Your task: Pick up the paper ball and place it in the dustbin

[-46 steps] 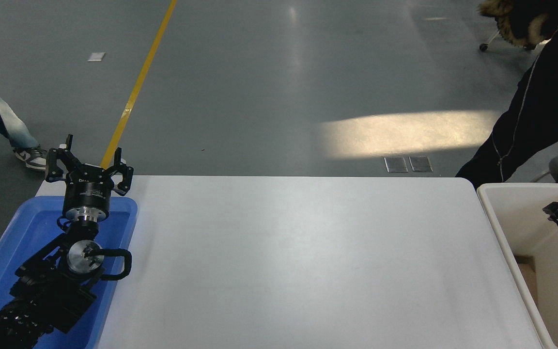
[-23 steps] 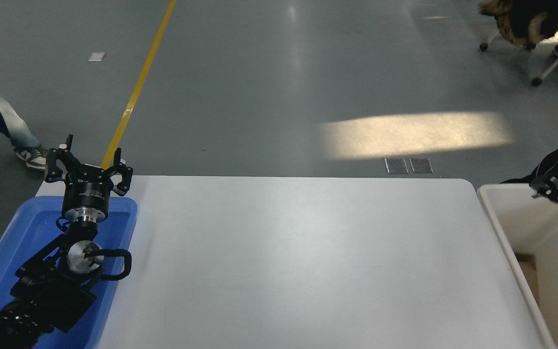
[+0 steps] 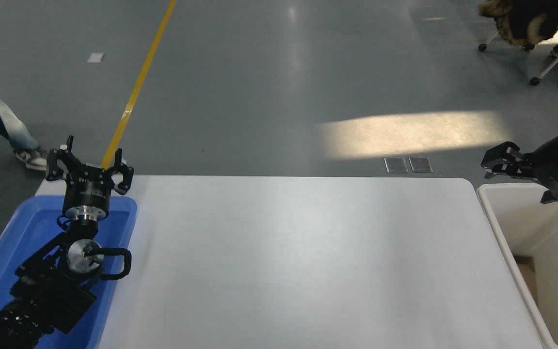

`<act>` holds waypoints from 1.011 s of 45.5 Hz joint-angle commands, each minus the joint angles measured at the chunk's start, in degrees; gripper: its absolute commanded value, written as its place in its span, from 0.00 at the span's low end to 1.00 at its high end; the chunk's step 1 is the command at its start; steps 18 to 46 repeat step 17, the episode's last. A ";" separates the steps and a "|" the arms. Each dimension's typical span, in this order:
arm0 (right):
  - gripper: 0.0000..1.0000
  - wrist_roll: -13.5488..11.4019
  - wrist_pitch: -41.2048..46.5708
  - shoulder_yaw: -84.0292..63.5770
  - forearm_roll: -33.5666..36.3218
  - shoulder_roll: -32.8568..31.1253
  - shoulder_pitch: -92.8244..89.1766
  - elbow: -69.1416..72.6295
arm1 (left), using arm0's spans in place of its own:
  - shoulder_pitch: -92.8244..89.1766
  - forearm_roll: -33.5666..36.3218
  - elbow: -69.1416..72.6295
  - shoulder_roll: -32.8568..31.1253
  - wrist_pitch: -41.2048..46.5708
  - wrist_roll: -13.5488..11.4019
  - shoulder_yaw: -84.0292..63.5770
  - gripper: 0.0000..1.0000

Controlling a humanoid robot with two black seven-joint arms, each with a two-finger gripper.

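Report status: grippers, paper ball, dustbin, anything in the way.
Left gripper parked over blue tray, jaws open. Right gripper above dustbin rim, empty. Paper ball not visible. Nothing in the way.

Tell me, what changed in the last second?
The right gripper rose out of the dustbin and swung left, now above its far rim. The person in black beside the bin has gone. No paper ball is visible. The left gripper stayed parked over the blue tray.
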 commanded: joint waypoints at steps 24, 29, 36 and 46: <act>1.00 -0.53 10.98 6.86 12.49 8.28 8.84 2.17 | 0.01 0.01 0.05 0.00 0.08 -0.01 0.00 0.99; 1.00 -0.53 10.98 6.86 12.49 8.28 8.84 2.17 | 0.01 0.01 0.05 0.00 0.08 -0.01 0.00 0.99; 1.00 -0.53 10.98 6.86 12.49 8.28 8.84 2.17 | 0.01 0.01 0.05 0.00 0.08 -0.01 0.00 0.99; 1.00 -0.53 10.98 6.86 12.49 8.28 8.84 2.17 | 0.01 0.01 0.05 0.00 0.08 -0.01 0.00 0.99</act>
